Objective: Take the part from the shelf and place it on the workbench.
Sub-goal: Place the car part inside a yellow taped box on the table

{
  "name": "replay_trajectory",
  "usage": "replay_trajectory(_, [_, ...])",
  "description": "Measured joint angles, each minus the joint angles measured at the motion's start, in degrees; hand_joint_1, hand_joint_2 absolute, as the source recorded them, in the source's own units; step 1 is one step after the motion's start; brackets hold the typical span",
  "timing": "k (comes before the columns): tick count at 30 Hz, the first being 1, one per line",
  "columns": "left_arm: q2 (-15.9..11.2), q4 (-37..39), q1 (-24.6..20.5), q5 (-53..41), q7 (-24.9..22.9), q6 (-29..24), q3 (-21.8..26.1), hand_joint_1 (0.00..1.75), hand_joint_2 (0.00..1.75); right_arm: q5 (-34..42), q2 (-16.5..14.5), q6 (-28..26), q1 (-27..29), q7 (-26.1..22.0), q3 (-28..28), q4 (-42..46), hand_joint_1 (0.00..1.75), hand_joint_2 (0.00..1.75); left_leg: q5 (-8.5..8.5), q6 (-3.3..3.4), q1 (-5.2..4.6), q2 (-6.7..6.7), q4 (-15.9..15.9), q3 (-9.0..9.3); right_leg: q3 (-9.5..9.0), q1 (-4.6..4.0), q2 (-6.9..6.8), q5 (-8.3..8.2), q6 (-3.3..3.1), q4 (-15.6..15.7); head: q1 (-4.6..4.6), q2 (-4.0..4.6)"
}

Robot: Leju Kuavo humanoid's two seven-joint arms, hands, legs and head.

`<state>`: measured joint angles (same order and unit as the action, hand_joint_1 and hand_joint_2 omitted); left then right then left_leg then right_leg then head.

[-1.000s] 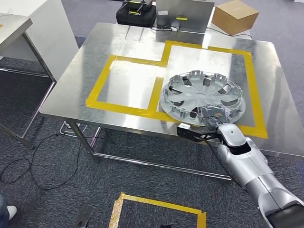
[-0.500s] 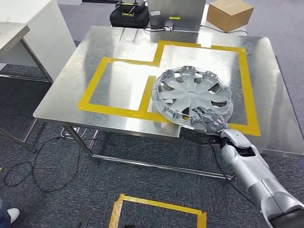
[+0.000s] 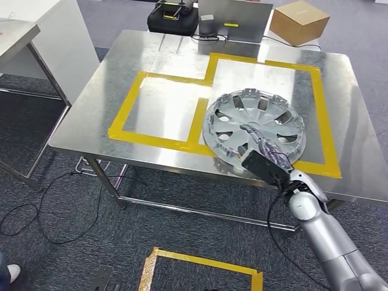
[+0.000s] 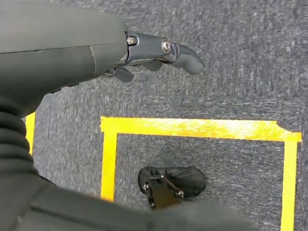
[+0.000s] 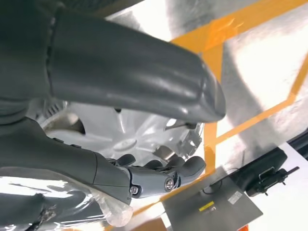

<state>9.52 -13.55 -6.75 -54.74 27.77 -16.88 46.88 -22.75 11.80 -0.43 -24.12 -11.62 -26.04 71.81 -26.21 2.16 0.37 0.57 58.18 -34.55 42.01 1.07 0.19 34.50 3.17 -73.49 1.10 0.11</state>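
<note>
Now the hubcap [image 3: 254, 124] lies flat on the bench [image 3: 137, 54] inside the yellow tape [image 3: 196, 115], its near rim under the right hand [image 3: 265, 153], whose fingers [image 5: 181, 168] reach over it; whether they grip is unclear. The left hand [image 4: 156, 50] hangs empty, fingers loose, above the floor.

Right arm [image 3: 329, 242]: silver metallic shell, rounded segments, smooth ball-like wrist joint, black cable looping beside wrist. Right hand [image 3: 267, 159]: flat black back plate, dark grey fingers [image 5: 160, 175] with small silver screw heads, thick grey thumb [image 5: 145, 82] with blunt tip, crinkled clear plastic wrap at wrist (glossy). Left hand [image 4: 109, 53]: smooth dark grey body, ribbed grey cover [image 4: 12, 139], slim darker fingers [image 4: 163, 48] with silver screws, rounded tips.
</note>
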Motion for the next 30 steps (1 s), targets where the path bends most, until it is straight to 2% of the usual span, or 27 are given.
replay_trajectory(1, [0.0, 0.0, 0.1, 0.1, 0.0, 0.0, 0.0, 0.00, 0.00, 1.3, 0.0, 0.0, 0.8, -0.1, 0.5, 1.1, 0.00, 0.00, -0.03, -0.01, 0.01, 0.00, 0.0, 0.03, -0.05, 0.03, -0.02, -0.84, 0.06, 0.3, 0.01, 0.00])
replay_trajectory(2, [0.1, 0.0, 0.1, 0.2, 0.0, -0.1, 0.0, 0.00, 0.00, 2.7, 0.0, -0.2, 1.6, -0.3, 1.0, 2.2, 0.00, 0.00, -0.10, -0.06, 0.01, 0.01, 0.1, 0.09, -1.28, 0.07, -0.07, -2.66, 0.04, 3.0, 0.01, 0.00])
replay_trajectory(3, [0.1, 0.0, 0.1, 0.2, 0.0, -0.2, 0.0, 0.00, 0.00, 4.1, 0.0, -0.5, 2.3, -0.5, 1.6, 3.2, 0.00, 0.00, -0.22, -0.19, 0.01, 0.02, 0.2, 0.16, -3.23, 0.11, -0.15, -4.69, -0.02, 7.0, 0.02, 0.00])
replay_trajectory(4, [0.1, 0.0, 0.1, 0.3, 0.0, -0.3, 0.0, 0.00, 0.00, 5.4, 0.0, -0.8, 3.0, -0.6, 2.2, 4.3, 0.00, 0.00, -0.37, -0.38, -0.11, 0.03, 0.3, 0.15, -5.28, 0.05, -0.23, -5.96, -0.14, 10.7, 0.02, 0.00])
replay_trajectory(5, [0.2, 0.0, 0.1, 0.3, 0.0, -0.4, 0.1, 0.00, 0.00, 6.5, 0.0, -1.2, 3.7, -0.7, 2.8, 5.3, 0.00, 0.00, -0.47, -0.63, -0.21, 0.05, 0.4, 0.13, -6.92, -0.01, -0.27, -6.81, -0.35, 13.7, -0.02, 0.00])
replay_trajectory(6, [0.2, 0.0, 0.2, 0.4, 0.0, -0.5, 0.1, 0.00, 0.00, 7.6, 0.0, -1.6, 4.5, -0.8, 3.4, 6.3, 0.00, 0.00, -0.50, -0.88, -0.31, 0.07, 0.5, 0.10, -7.77, -0.10, -0.26, -6.91, -0.56, 15.1, -0.04, 0.00])
replay_trajectory(9, [0.3, 0.0, 0.3, 0.8, -0.1, -0.9, 0.3, 0.00, 0.00, 11.0, -0.4, -3.7, 7.2, -0.7, 5.2, 8.7, 0.00, 0.00, -0.57, -1.64, -0.25, 0.10, 0.5, 0.17, -8.14, -0.20, -0.22, -6.89, -1.42, 15.5, -0.05, 0.00])
replay_trajectory(10, [0.3, 0.0, 0.3, 1.0, -0.3, -1.1, 0.5, 0.00, 0.00, 12.9, -0.9, -5.2, 8.2, -0.7, 6.1, 9.7, 0.00, 0.00, -1.25, -1.95, -0.18, 0.07, 1.3, -0.11, -8.27, -0.11, -0.31, -6.96, -1.80, 15.6, -0.12, 0.00])
replay_trajectory(11, [0.3, 0.0, 0.3, 1.2, -0.5, -1.3, 0.7, 0.00, 0.00, 14.9, -1.5, -7.1, 9.3, -0.8, 7.2, 10.8, 0.00, 0.00, -2.53, -2.26, -0.12, 0.05, 3.2, -0.87, -8.42, 0.02, -0.42, -7.02, -2.16, 15.8, -0.19, 0.00])
replay_trajectory(14, [0.3, 0.0, 0.8, 1.8, -1.0, -1.8, 1.3, 0.00, 0.00, 17.7, -3.7, -13.1, 13.1, -1.7, 10.2, 14.3, 0.00, 0.00, -7.66, -2.85, 0.09, -0.02, 14.0, -5.51, -8.60, 0.06, -0.61, -6.92, -2.71, 15.9, -0.33, 0.00])
replay_trajectory(15, [0.3, 0.0, 1.0, 2.0, -1.1, -2.0, 1.5, 0.00, 0.00, 18.0, -4.3, -14.7, 14.4, -2.1, 10.8, 15.5, 0.00, 0.00, -8.13, -2.91, 0.11, -0.02, 16.1, -6.44, -8.63, 0.05, -0.59, -6.89, -2.74, 15.9, -0.33, 0.00])
replay_trajectory(16, [0.3, 0.0, 1.1, 2.2, -1.2, -2.1, 1.7, 0.00, 0.00, 18.4, -4.8, -16.0, 15.7, -2.7, 11.3, 16.9, 0.00, 0.00, -7.49, -2.88, 0.12, -0.02, 16.2, -6.39, -8.68, 0.05, -0.54, -6.87, -2.74, 15.8, -0.35, 0.00])
replay_trajectory(17, [0.3, 0.0, 1.3, 2.4, -1.2, -2.2, 1.9, 0.00, 0.00, 18.9, -5.3, -17.2, 16.9, -3.5, 11.8, 18.4, 0.00, 0.00, -5.93, -2.76, 0.11, -0.02, 14.0, -5.32, -8.77, 0.05, -0.47, -6.84, -2.72, 15.8, -0.35, 0.00])
replay_trajectory(18, [0.3, 0.0, 1.4, 2.6, -1.2, -2.3, 2.1, 0.00, 0.00, 19.3, -5.7, -18.4, 18.1, -4.5, 12.2, 20.2, 0.00, 0.00, -3.80, -2.50, 0.09, -0.02, 10.1, -3.40, -8.90, 0.04, -0.42, -6.79, -2.66, 15.8, -0.35, 0.00])
replay_trajectory(20, [0.3, 0.0, 1.4, 2.8, -1.2, -2.5, 2.6, 0.00, 0.00, 19.6, -6.4, -20.3, 20.0, -6.2, 12.9, 23.6, 0.00, 0.00, -1.34, -2.02, -0.09, -0.04, 3.0, 0.15, -9.01, -0.13, -0.34, -6.65, -2.33, 15.8, -0.31, 0.00])
replay_trajectory(21, [0.3, 0.0, 1.4, 2.9, -1.2, -2.5, 2.7, 0.00, 0.00, 19.5, -6.6, -20.9, 20.7, -6.7, 13.2, 25.0, 0.00, 0.00, -1.02, -1.84, -0.21, -0.05, 1.0, 1.10, -8.98, -0.22, -0.31, -6.62, -2.06, 15.7, -0.27, 0.00])
replay_trajectory(23, [0.4, 0.0, 1.5, 3.0, -1.1, -2.6, 2.9, 0.00, 0.00, 19.6, -6.8, -21.3, 21.7, -6.9, 13.7, 27.0, 0.00, 0.00, -1.27, -1.55, -0.33, -0.09, 0.1, 1.38, -8.96, -0.25, -0.27, -6.69, -1.37, 15.9, -0.25, 0.00])
replay_trajectory(25, [0.4, 0.0, 1.6, 3.2, -1.1, -2.7, 2.9, 0.00, 0.00, 19.6, -6.9, -21.6, 22.3, -7.3, 14.1, 28.5, 0.00, 0.00, -0.97, -0.88, -0.16, -0.12, -0.2, 1.49, -8.53, -0.10, -0.28, -6.05, -0.72, 15.3, -0.24, 0.00])
replay_trajectory(27, [0.5, 0.0, 1.5, 3.3, -1.1, -2.8, 3.1, 0.00, 0.00, 20.5, -6.9, -22.0, 22.9, -8.5, 14.6, 29.8, 0.00, 0.00, -0.68, -0.28, 0.03, -0.16, -0.6, 1.58, -6.47, -0.01, -0.27, -3.26, -0.34, 10.9, -0.12, 0.00])
replay_trajectory(29, [0.6, 0.0, 1.6, 3.6, -1.1, -2.9, 3.4, 0.00, 0.00, 22.5, -7.0, -22.2, 24.0, -10.2, 15.2, 31.5, 0.00, 0.00, -0.69, -0.07, -0.01, -0.16, -0.6, 1.52, -3.07, -0.01, -0.26, 0.33, -0.10, 3.2, -0.02, 0.00])
replay_trajectory(30, [0.6, 0.0, 1.7, 3.8, -1.2, -3.0, 3.6, 0.00, 0.00, 23.3, -7.0, -22.4, 24.9, -11.0, 15.6, 32.6, 0.00, 0.00, -0.71, -0.04, -0.02, -0.16, -0.5, 1.52, -1.86, 0.00, -0.26, 1.14, 0.00, 0.5, -0.03, 0.00])
